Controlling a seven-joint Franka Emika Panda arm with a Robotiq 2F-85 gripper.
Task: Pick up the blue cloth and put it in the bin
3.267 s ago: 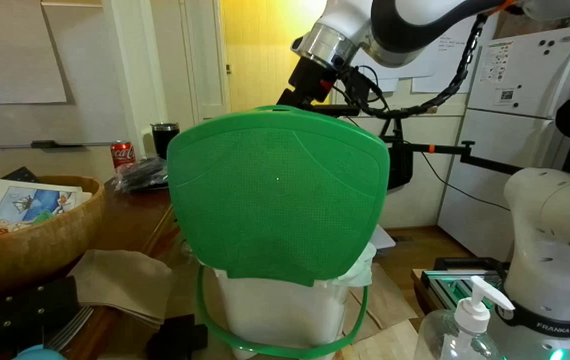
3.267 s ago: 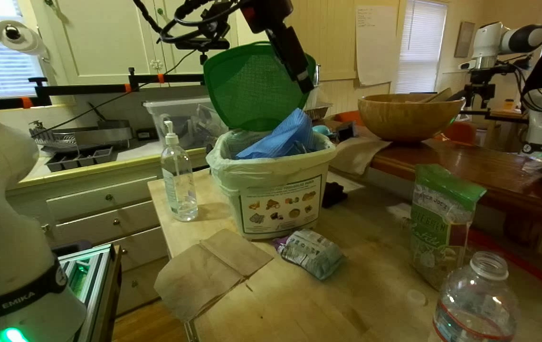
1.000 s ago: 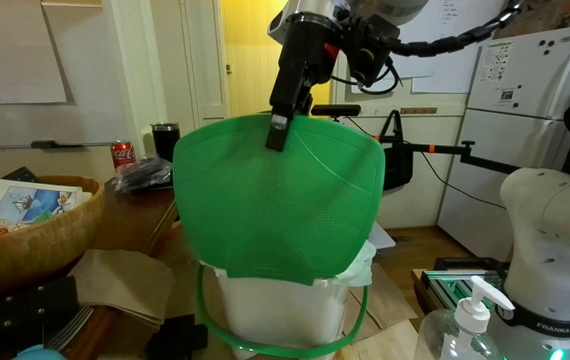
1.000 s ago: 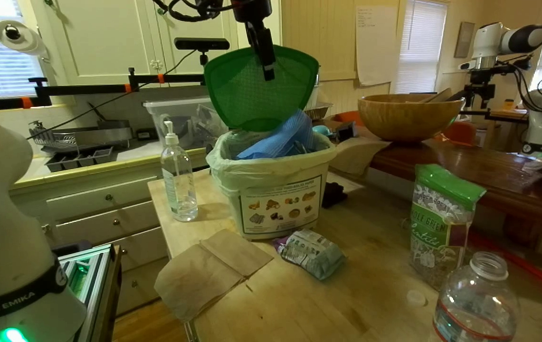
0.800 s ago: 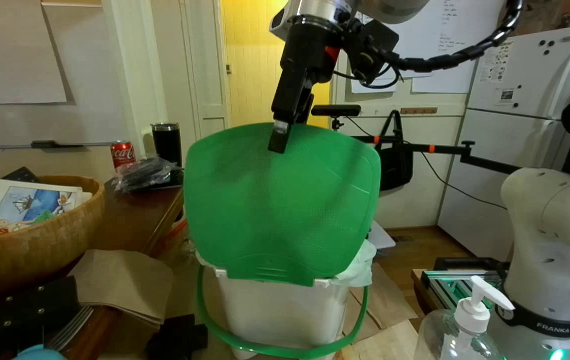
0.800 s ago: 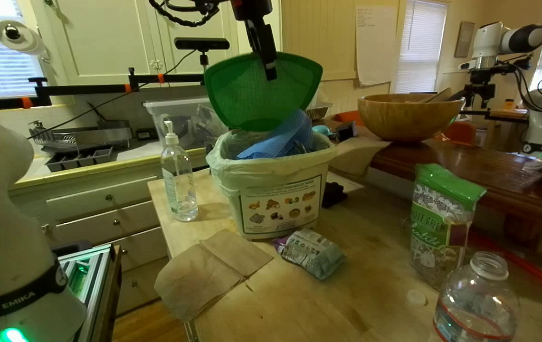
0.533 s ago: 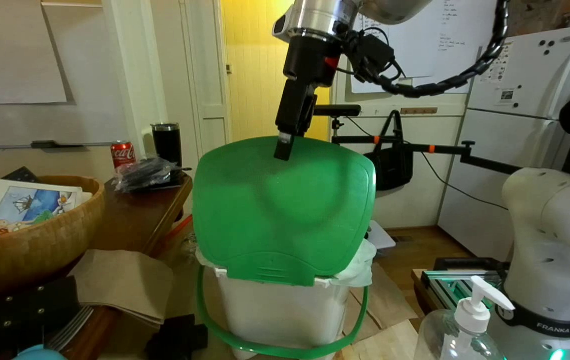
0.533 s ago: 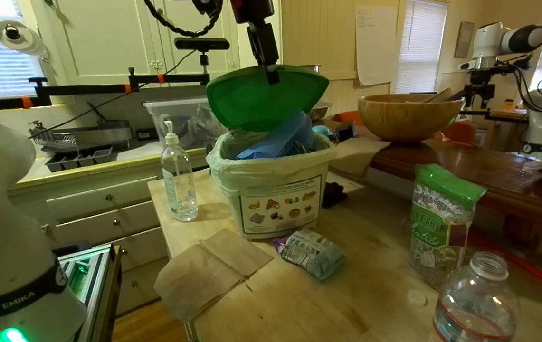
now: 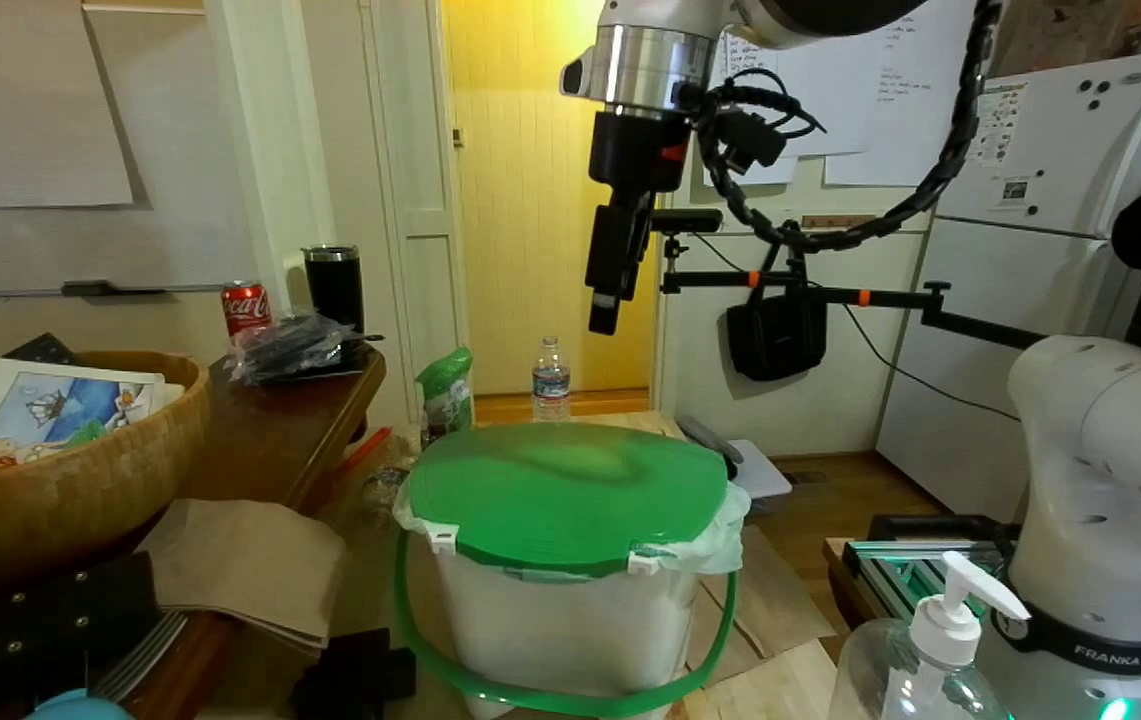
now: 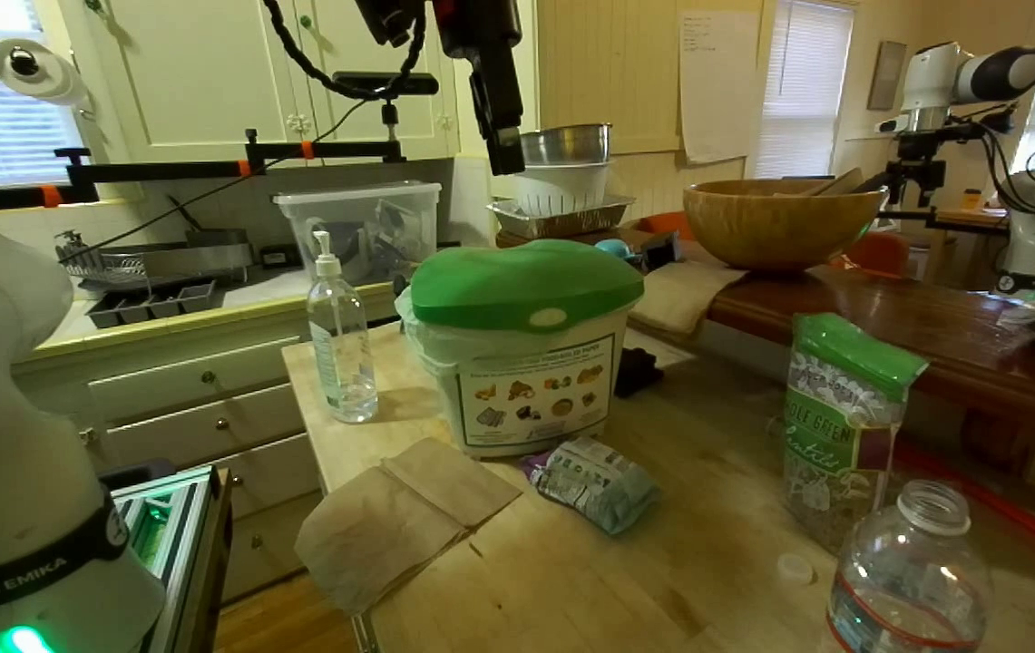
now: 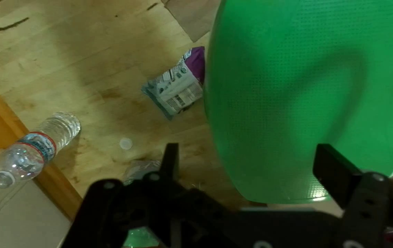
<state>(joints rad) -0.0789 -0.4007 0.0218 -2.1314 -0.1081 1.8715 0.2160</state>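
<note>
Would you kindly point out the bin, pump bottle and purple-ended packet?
Bin (image 10: 532, 379): in an exterior view, printed label.
Pump bottle (image 10: 342, 340): in an exterior view, clear body.
Purple-ended packet (image 11: 179, 86): in the wrist view, printed face.

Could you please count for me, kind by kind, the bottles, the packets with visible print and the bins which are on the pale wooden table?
Bottles: 2, the pump bottle and the water bottle
Packets with visible print: 2, the green packet and the grey-and-purple packet
Bins: 1, the green-lidded bin
Total: 5
</note>
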